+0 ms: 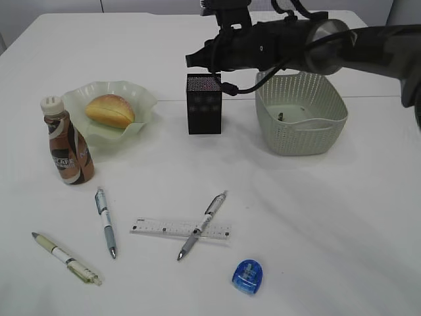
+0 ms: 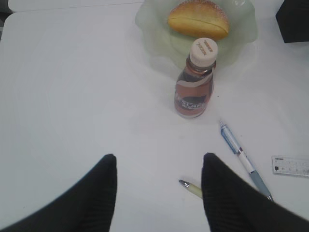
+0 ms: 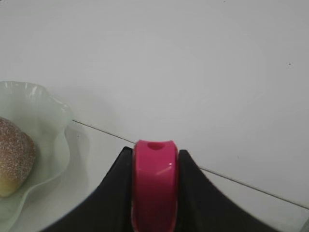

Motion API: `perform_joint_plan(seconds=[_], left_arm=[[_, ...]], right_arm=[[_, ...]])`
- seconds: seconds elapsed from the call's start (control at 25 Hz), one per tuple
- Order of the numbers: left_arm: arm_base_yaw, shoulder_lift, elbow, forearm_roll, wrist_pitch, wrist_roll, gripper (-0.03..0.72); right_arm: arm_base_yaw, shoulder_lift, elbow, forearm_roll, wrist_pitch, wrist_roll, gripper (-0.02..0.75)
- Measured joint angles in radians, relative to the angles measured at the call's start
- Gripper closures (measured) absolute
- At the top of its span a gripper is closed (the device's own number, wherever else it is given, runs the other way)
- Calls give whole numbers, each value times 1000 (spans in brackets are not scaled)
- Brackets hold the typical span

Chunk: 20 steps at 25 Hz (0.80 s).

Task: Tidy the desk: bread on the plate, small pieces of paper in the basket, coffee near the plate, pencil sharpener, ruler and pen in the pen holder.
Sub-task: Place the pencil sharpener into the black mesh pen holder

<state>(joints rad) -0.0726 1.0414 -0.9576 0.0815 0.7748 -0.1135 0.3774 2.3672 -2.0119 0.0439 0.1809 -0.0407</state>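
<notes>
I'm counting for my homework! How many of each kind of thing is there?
Pens: 3
Sharpeners, blue and pink: 2
Ruler: 1
Bottle: 1
Bread: 1
Plate: 1
Basket: 1
Pen holder: 1
Total: 11

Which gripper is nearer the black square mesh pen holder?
Right. The right gripper, clamping a pink sharpener, hangs just above the black mesh pen holder; the left gripper sits off near the pens.
</notes>
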Motion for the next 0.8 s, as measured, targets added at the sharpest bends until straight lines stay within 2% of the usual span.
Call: perform_joint_plan(seconds=[0.48,0.68,0.8], left_arm=[[0,0,0,0,-30,0,295],[0,0,0,-1,-32,0,299],[0,0,0,-1,-33,0,300]], right_arm=[[0,35,-32,0,-8,0,560],[0,35,-32,0,-8,0,509],[0,35,-32,2,-10,0,451]])
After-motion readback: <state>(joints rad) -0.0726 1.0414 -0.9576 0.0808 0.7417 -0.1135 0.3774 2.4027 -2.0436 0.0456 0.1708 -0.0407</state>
